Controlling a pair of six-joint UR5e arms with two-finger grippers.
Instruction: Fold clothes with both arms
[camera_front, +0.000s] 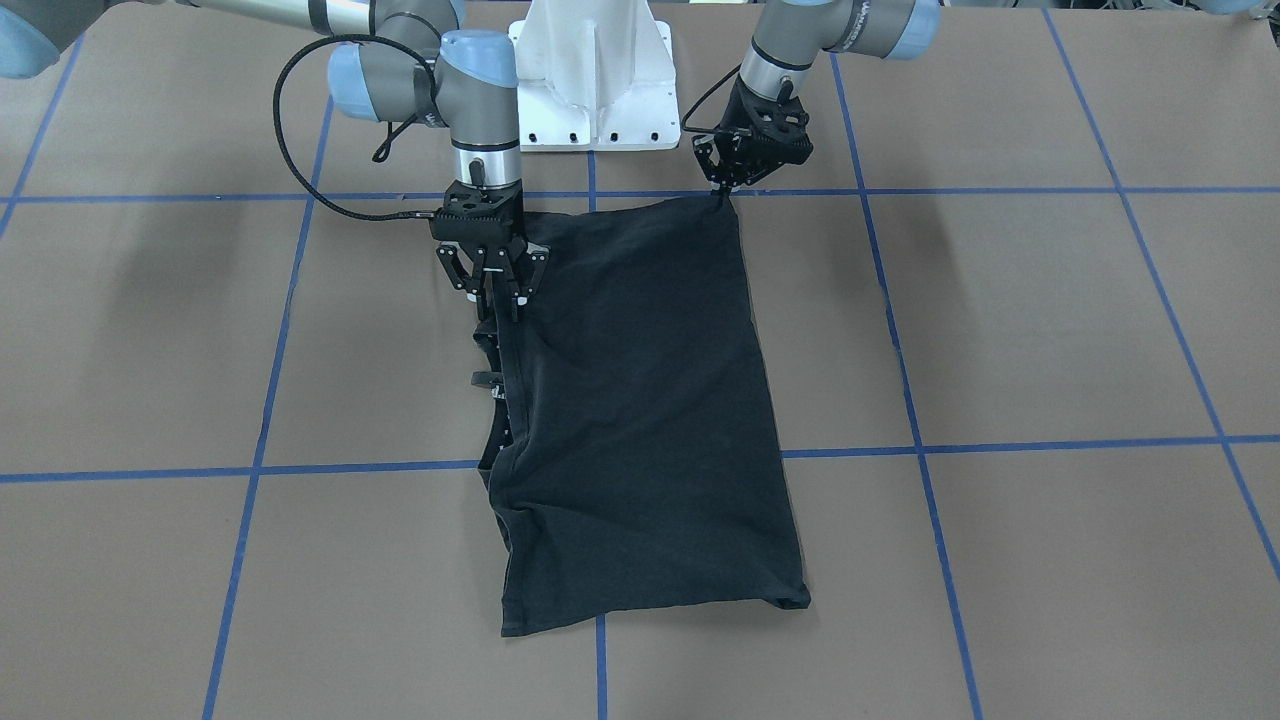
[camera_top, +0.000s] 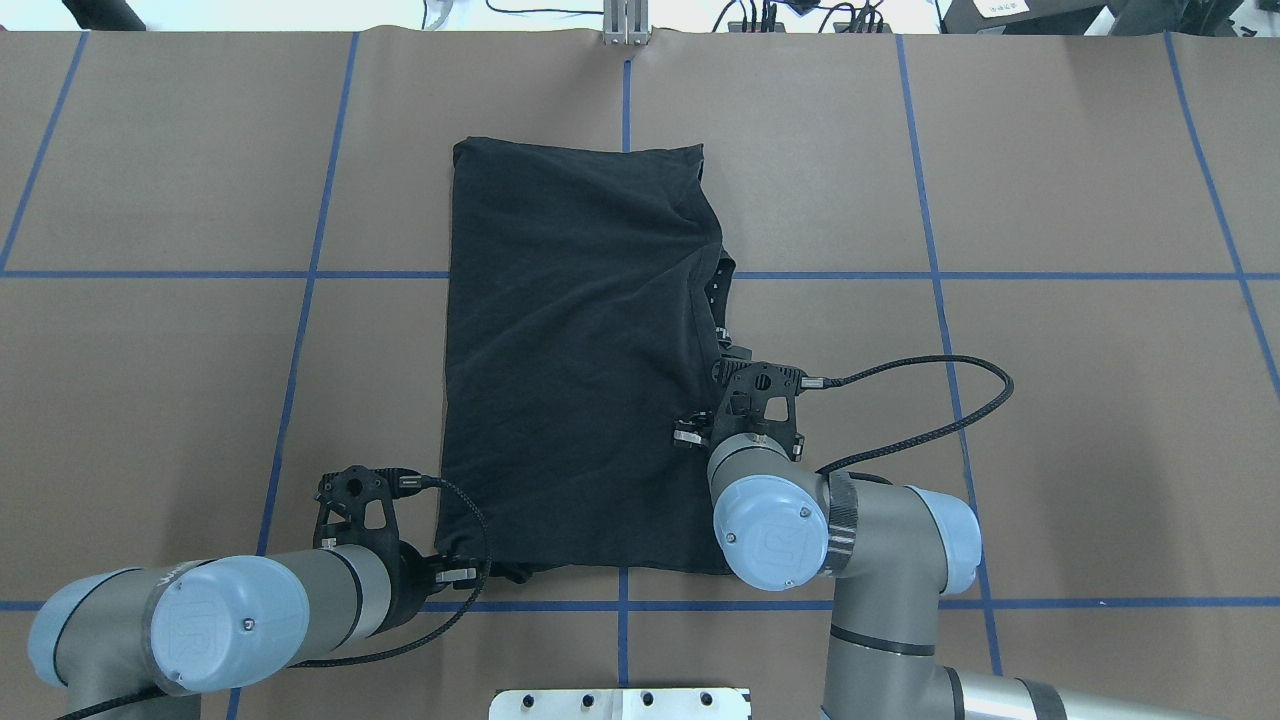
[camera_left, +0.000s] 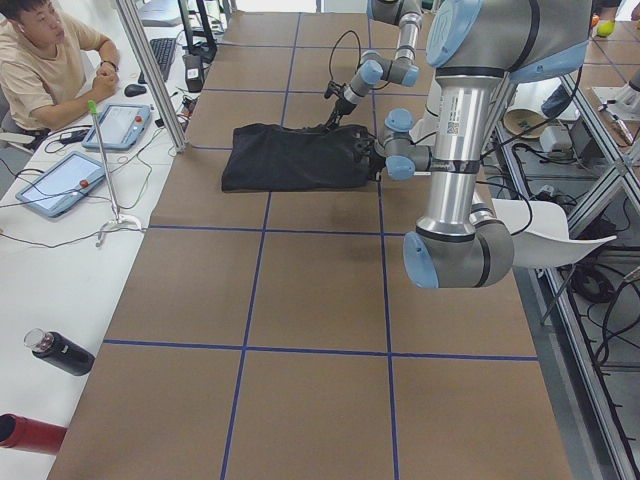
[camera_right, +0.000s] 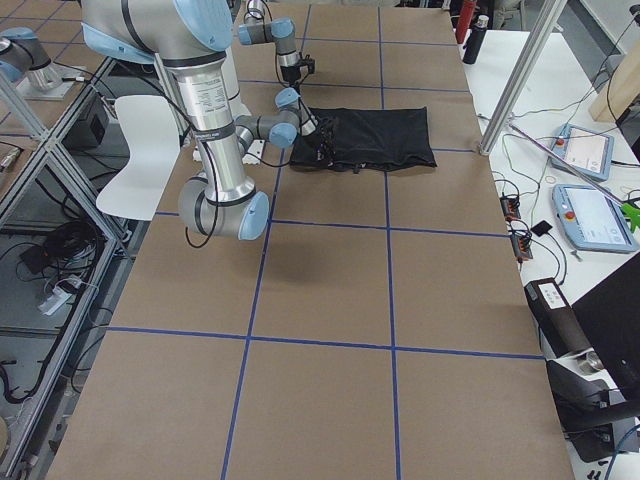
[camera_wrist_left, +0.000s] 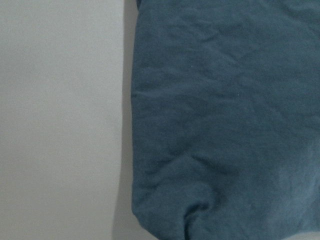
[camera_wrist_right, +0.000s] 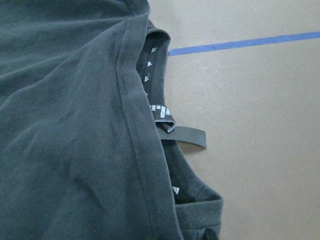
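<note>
"Progress?"

"Shirt (camera_front: 640, 400) lies mid-table (camera_front: 1000, 330), folded once lengthwise into a long strip, with the collar (camera_wrist_right: 152, 65) peeking out. My left gripper (camera_front: 722, 190) pinches its near corner. My right gripper (camera_front: 503, 300) sits at the collar edge, and it does not grip yet."

"Remaining?"

"Cross folds, I judge."

There is one black T-shirt (camera_top: 570, 340) on one tabletop (camera_top: 1050, 450). Two robot arms reach over it, one left arm (camera_top: 250, 610) and one right arm (camera_top: 880, 560), which makes two pairs of jaws. One white pedestal (camera_front: 590, 70) stands between them. At the side are one seated person (camera_left: 45, 60), two teach pendants (camera_left: 120, 125) (camera_left: 60, 185) and two bottles: one black bottle (camera_left: 60, 352) and one red bottle (camera_left: 25, 435).
</note>
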